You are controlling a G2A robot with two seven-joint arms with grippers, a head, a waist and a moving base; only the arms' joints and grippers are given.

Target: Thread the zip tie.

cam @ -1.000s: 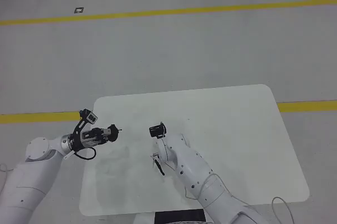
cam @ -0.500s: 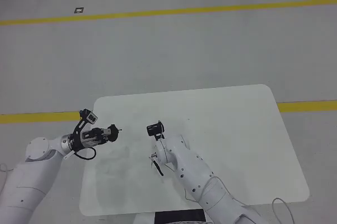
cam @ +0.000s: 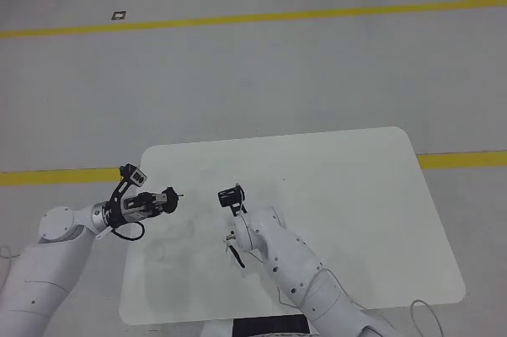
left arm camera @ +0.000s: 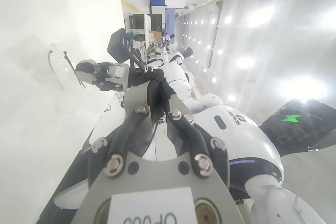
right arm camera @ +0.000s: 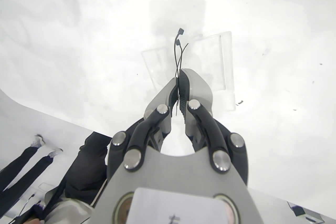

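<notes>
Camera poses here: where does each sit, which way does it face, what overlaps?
Top view: above the arms, facing down at the table; both arms show, with left gripper and right gripper.
Left wrist view: on the left wrist, facing past its own gripper across the table toward the right gripper.
Right wrist view: on the right wrist, facing down past its own gripper, shut on zip ties, at a clear tray.
Shared: both wrist views show the right gripper, zip ties and clear tray.

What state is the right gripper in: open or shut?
Shut: the right gripper pinches the black zip tie between pads that meet.
</notes>
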